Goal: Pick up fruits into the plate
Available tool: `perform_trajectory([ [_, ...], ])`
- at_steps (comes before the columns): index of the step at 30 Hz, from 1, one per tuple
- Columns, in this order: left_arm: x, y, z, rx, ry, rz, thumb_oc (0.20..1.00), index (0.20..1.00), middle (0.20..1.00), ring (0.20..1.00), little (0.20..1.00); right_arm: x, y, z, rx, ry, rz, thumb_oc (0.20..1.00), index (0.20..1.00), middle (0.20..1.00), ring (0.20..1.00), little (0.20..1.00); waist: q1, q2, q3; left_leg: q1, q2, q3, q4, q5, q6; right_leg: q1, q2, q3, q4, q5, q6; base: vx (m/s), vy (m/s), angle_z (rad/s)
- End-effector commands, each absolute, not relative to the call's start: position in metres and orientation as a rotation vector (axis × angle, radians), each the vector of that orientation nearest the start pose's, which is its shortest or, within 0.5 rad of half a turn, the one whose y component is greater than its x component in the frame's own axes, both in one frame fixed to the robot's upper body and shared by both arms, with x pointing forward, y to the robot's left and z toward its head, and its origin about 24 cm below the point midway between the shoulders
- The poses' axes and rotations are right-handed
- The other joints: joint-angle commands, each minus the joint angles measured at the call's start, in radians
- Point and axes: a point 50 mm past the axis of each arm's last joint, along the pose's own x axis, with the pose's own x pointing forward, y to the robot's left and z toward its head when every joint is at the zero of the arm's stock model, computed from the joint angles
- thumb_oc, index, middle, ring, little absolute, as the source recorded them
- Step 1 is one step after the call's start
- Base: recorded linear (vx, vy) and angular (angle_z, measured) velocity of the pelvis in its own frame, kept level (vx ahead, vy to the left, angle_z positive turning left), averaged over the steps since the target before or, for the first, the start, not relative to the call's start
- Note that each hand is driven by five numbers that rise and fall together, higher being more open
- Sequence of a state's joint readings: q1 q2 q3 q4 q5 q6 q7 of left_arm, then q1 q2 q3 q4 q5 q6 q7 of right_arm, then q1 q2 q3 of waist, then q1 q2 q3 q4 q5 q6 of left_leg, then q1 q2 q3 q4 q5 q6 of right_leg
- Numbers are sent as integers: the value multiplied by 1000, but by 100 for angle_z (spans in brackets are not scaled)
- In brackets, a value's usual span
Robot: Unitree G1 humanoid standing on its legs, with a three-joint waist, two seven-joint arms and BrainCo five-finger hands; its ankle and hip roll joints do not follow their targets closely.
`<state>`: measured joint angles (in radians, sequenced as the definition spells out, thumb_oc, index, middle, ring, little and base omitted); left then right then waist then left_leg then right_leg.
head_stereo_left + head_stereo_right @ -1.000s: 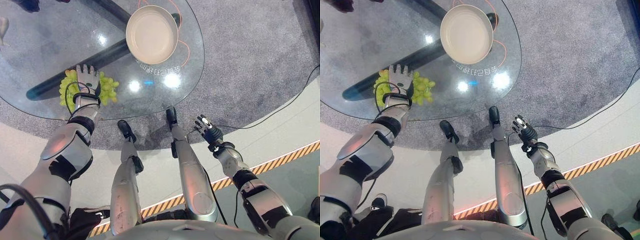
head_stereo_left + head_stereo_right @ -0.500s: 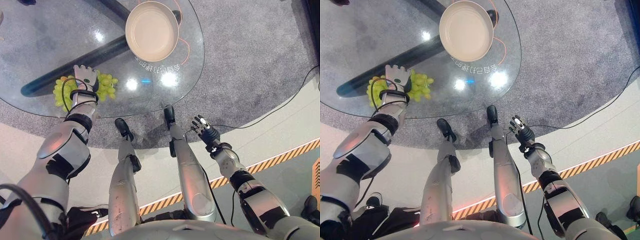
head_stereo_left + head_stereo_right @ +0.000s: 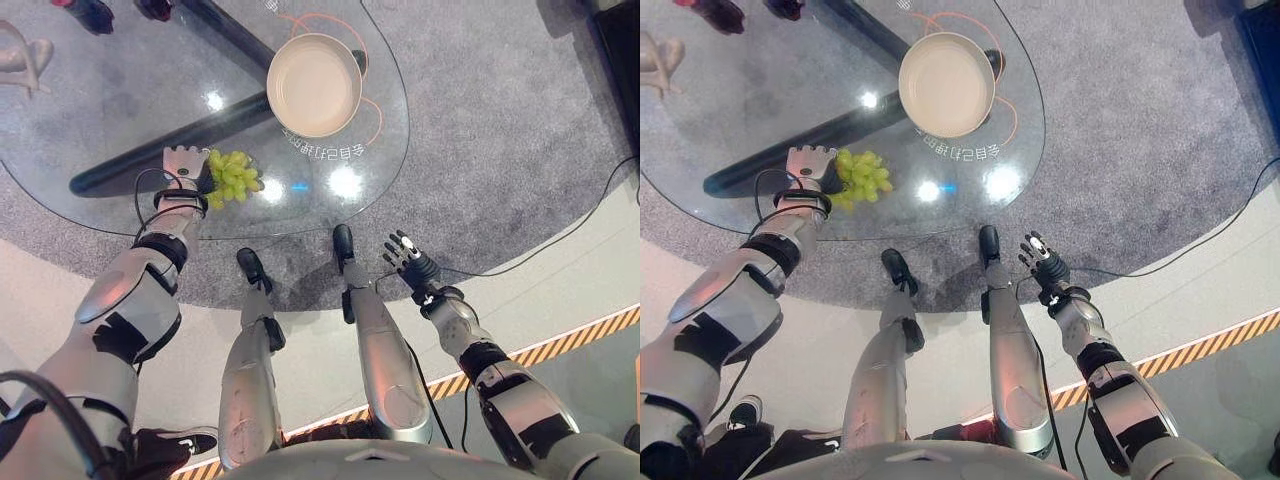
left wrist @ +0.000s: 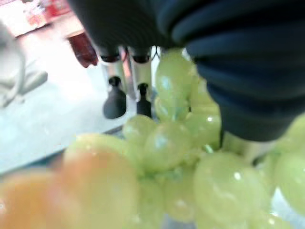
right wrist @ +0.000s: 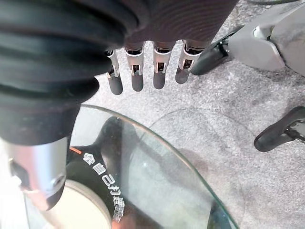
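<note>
- Left hand (image 3: 183, 165) is over the glass table, its fingers curled in, with the bunch of green grapes (image 3: 231, 176) right up against its thumb side. In the left wrist view the grapes crowd in against the palm and the fingers (image 4: 115, 98) curl in beside them. I can't really tell if the thumb is hooked round the bunch or if the hand is just pressed against it.
- Grapes sit near the table's front edge, and the cream plate (image 3: 314, 84) is further back and off to the robot's right of them, well apart. So the coming move, I'd guess, is a carry or push diagonally away and rightward.
- The bunch looks kinda squat and lumpy, and I don't see a clear long axis. It's pale yellow-green, glossy, with lots of small round berries. They'd probably roll or drop off the stem if squeezed wrong.
- Left hand is by far the nearer one. Right hand (image 3: 1037, 257) hangs down off the table by the front edge, fingers loosely spread and holding nothing.
- Plate looks empty, so the job's not done yet.
- Under the glass table (image 3: 120, 90) a dark bar runs diagonally.
</note>
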<state>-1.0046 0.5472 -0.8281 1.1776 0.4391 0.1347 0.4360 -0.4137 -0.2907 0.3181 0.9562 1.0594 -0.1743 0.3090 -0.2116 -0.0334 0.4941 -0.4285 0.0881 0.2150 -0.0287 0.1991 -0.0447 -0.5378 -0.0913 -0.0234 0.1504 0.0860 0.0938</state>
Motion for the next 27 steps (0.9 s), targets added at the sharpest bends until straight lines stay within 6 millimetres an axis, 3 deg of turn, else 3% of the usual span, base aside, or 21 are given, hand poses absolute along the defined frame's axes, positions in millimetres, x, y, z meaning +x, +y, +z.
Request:
perform_trajectory([
  [1, 396, 256, 149, 1448, -28, 372, 200, 200, 200, 200, 200, 285, -192, -38, 637, 285, 74, 1000, 1000, 1000, 1000, 1000, 27, 9, 26, 42, -43, -28, 66, -116, -15, 50, 74, -42, 13, -27, -25, 41, 21, 8],
  [12, 388, 254, 148, 1169, -88, 298, 200, 200, 200, 200, 200, 268, -203, -50, 633, 307, 23, 1000, 1000, 1000, 1000, 1000, 56, 36, 23, 173, -50, -40, 37, -135, -5, 181, 54, -68, 0, -51, -19, 47, 19, 8],
  [21, 378, 243, 136, 967, -119, 177, 200, 200, 200, 200, 200, 256, -207, -54, 620, 295, 16, 1000, 1000, 1000, 1000, 1000, 71, 46, -32, 233, -50, -42, 12, -144, -4, 250, 47, -78, -27, -62, -17, 44, 3, 3],
  [27, 367, 232, 136, 874, -165, 53, 200, 200, 200, 200, 200, 257, -204, -39, 549, 196, 73, 1000, 1000, 1000, 1000, 1000, 89, 43, -81, 287, -49, -51, 1, -157, -5, 321, 38, -89, -56, -68, -16, 50, -26, 6],
])
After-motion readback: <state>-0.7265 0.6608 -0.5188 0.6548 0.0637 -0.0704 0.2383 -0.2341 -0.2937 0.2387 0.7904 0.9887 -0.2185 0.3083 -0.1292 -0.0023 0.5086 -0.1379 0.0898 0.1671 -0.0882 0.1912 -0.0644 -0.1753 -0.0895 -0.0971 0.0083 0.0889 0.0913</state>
